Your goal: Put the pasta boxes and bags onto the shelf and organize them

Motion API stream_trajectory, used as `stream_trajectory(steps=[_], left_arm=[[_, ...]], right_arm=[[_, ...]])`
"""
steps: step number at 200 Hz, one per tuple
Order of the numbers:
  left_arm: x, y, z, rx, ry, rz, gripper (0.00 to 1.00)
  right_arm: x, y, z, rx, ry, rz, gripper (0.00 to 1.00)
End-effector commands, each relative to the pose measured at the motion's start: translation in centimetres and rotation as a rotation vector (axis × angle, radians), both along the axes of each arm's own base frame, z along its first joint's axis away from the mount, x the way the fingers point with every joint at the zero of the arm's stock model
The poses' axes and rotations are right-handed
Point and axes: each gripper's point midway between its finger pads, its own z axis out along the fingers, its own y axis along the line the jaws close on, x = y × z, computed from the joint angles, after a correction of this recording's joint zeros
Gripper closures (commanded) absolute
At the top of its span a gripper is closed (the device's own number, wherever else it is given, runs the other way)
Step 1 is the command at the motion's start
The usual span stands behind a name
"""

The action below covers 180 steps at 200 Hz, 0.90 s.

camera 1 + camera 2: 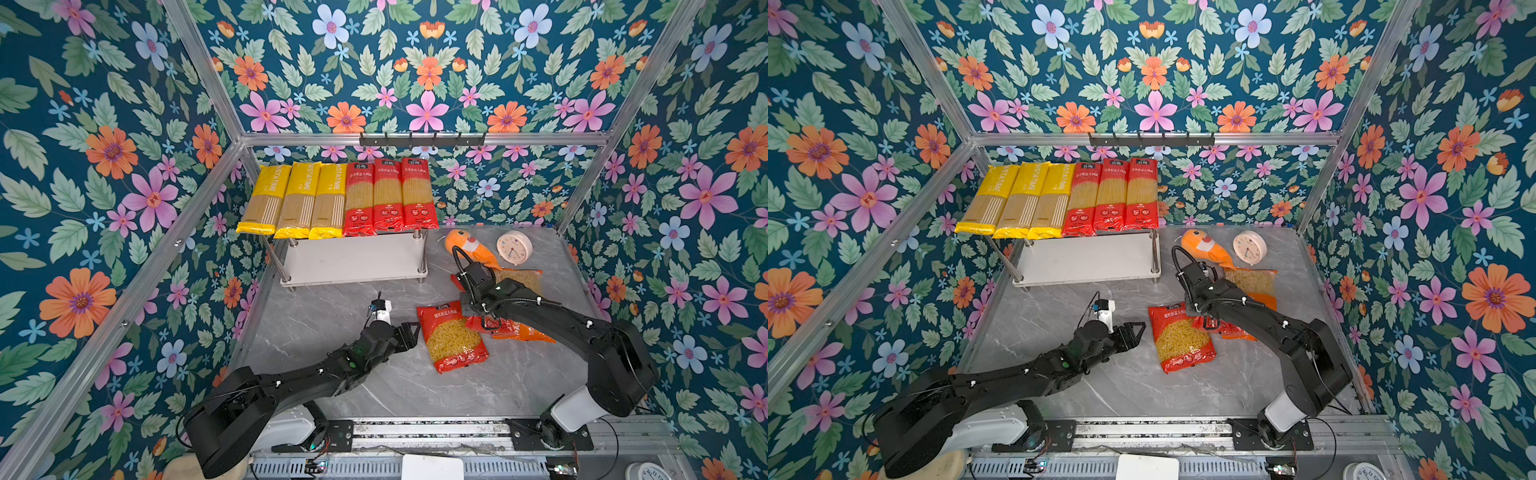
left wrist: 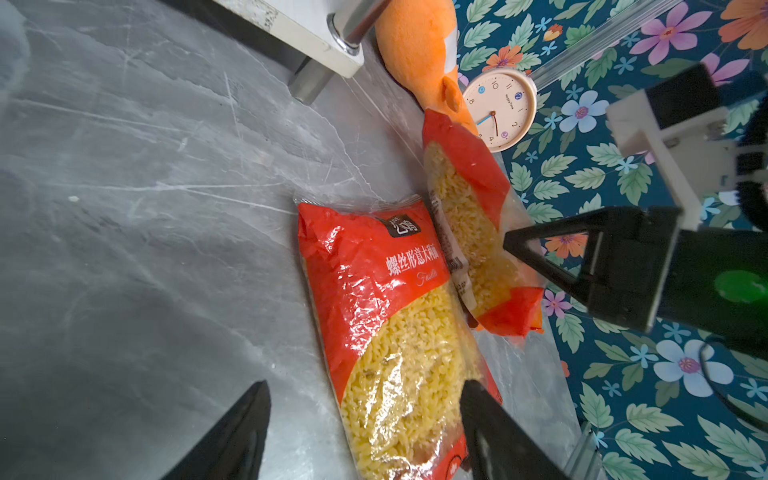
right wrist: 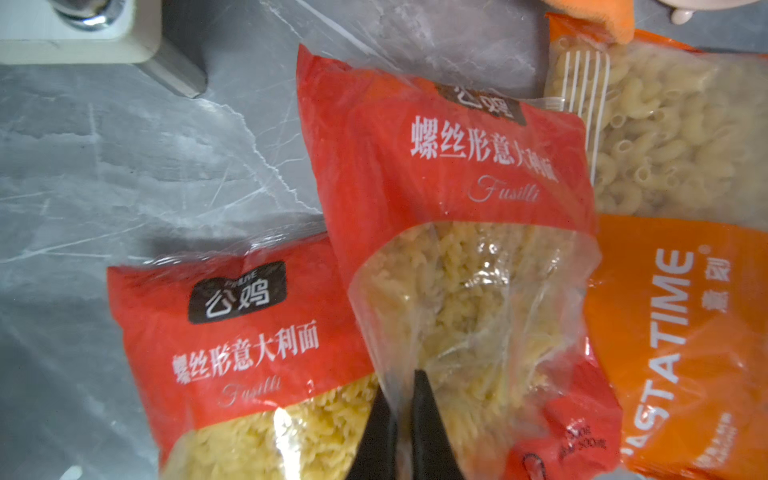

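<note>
Left gripper (image 1: 412,334) hovers spread wide beside a flat fusilli bag (image 1: 453,336). Right gripper (image 3: 402,386) pinches thin film of a second fusilli bag (image 3: 457,166); its weight may tear it free. Beyond, shelf (image 1: 353,259) carries six spaghetti packs (image 1: 359,195) on top.

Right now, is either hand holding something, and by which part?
Right hand: the red fusilli bag, pinched by its clear film near the bottom end. Left hand: nothing.

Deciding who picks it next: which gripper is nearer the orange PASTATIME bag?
Right. The right gripper is shut on a red fusilli bag beside the orange PASTATIME bag; the left gripper, open, sits beyond the other red fusilli bag, farther away.
</note>
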Motion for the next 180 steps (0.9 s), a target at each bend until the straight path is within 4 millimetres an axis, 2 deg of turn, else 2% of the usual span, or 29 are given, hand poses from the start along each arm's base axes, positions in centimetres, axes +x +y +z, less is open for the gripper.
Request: stream_trajectory(steps=[1,31,44,65,69,91,104,118,137,141,145,175,180], left_arm=[[0.3,0.5,0.2,-0.005,-0.010,0.016,0.25],[1.0,2.9,0.3,-0.072,0.019,0.064,0.24],[1.4,4.3,0.5,-0.111,0.021,0.083,0.24],[1.7,6.4,0.7,-0.137,0.016,0.133,0.24],[1.7,6.7,0.7,-0.139,0.016,0.141,0.24],[1.5,7.8,0.3,-0.104,0.027,0.164,0.23],[1.3,8.2,0.1,-0.086,0.035,0.169,0.23],[1.3,8.6,-0.1,-0.070,0.040,0.180,0.22],[1.3,8.9,-0.1,-0.064,0.039,0.189,0.20],[1.4,8.8,0.0,-0.064,0.036,0.186,0.21],[1.4,8.7,0.1,-0.065,0.035,0.181,0.20],[1.5,7.6,0.9,-0.081,0.023,0.132,0.21],[1.6,7.3,0.9,-0.081,0.026,0.119,0.21]], right_arm=[[-1.9,2.4,0.7,0.127,0.034,0.024,1.00],[-6.0,9.3,1.3,0.238,0.039,0.109,1.00],[-7.3,12.6,0.7,0.282,0.057,0.135,1.00],[-7.5,16.5,-0.7,0.301,0.067,0.161,1.00],[-7.5,17.0,-2.0,0.287,0.096,0.161,1.00],[-7.3,19.1,-2.5,0.326,0.124,0.199,1.00],[-7.6,19.8,-2.2,0.348,0.139,0.233,1.00],[-8.0,20.4,-1.3,0.380,0.144,0.299,0.89],[-8.6,19.9,0.7,0.410,0.137,0.369,0.70],[-8.7,19.6,1.9,0.429,0.120,0.377,0.68],[-8.7,19.1,2.3,0.436,0.116,0.374,0.66],[-7.7,14.0,3.9,0.538,0.113,0.276,0.61],[-7.4,12.8,3.6,0.547,0.113,0.248,0.61]])
